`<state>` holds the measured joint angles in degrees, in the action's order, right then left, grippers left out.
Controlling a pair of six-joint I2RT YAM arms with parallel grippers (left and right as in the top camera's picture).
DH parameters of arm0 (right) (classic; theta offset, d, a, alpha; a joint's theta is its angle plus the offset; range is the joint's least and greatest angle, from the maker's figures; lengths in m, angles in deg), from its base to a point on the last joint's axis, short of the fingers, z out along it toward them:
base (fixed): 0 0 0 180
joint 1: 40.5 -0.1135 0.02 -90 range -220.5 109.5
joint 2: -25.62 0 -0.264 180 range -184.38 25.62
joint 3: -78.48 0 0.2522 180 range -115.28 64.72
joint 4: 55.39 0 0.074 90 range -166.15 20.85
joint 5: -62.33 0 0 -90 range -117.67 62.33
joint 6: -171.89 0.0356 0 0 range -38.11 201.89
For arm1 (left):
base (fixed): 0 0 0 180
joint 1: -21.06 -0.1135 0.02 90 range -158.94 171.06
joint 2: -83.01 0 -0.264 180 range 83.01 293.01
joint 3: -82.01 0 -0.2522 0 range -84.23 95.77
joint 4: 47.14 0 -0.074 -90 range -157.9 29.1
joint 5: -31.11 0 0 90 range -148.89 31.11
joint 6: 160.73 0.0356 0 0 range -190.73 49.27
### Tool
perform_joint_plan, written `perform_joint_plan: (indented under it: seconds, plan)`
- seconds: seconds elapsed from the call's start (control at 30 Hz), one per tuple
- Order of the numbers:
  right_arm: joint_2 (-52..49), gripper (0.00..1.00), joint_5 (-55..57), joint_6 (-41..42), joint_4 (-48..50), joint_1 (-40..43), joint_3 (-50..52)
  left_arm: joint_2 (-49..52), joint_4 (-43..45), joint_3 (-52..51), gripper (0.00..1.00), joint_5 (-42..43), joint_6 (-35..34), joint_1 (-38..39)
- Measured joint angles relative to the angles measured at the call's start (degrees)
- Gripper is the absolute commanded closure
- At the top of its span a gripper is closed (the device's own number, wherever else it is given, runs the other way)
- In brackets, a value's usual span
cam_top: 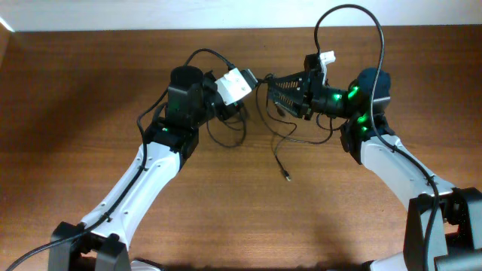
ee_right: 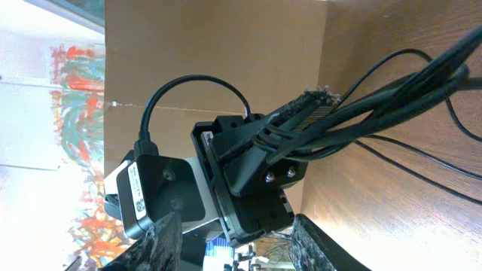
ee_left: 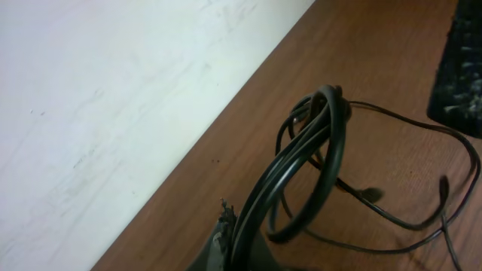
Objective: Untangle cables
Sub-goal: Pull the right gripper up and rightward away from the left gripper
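We saw the left gripper (ee_right: 299, 124) clamped shut on the bundled cables (ee_left: 320, 143) above the table (cam_top: 241, 218); both wrist views showed that grip. Right gripper (ee_right: 236, 226) stood open. Overhead showed a loose plug (cam_top: 287, 178).

Warm even light, soft shadows, blurred foreground.

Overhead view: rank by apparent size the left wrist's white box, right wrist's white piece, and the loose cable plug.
Largest: left wrist's white box.
Middle: right wrist's white piece.
Smallest: loose cable plug.
Wrist parts sit nearer the camera, yet the order is plain.
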<state>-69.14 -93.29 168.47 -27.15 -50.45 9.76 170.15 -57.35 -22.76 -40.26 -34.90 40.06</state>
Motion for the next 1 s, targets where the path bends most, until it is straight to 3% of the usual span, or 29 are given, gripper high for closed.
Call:
perform_joint_plan:
  seconds: [0.17,0.23,0.3,0.63,1.0]
  plan:
    - [0.0,0.54,1.5,0.0,0.0,0.0,0.0,0.0,0.6,0.0,1.0,2.9,0.0,0.0]
    - [0.0,0.68,2.3,0.0,0.0,0.0,0.0,0.0,0.6,0.0,1.0,3.5,0.0,0.4]
    - [0.0,0.75,2.9,-0.1,0.0,0.0,0.0,0.0,1.1,0.0,1.0,4.0,0.0,1.0]
    - [0.0,0.75,3.1,0.1,0.0,0.0,0.0,0.0,1.7,0.0,1.0,5.2,0.0,1.9]
    - [0.0,0.82,3.1,0.0,0.0,0.0,0.0,0.0,1.9,0.0,1.0,6.7,0.0,2.0]
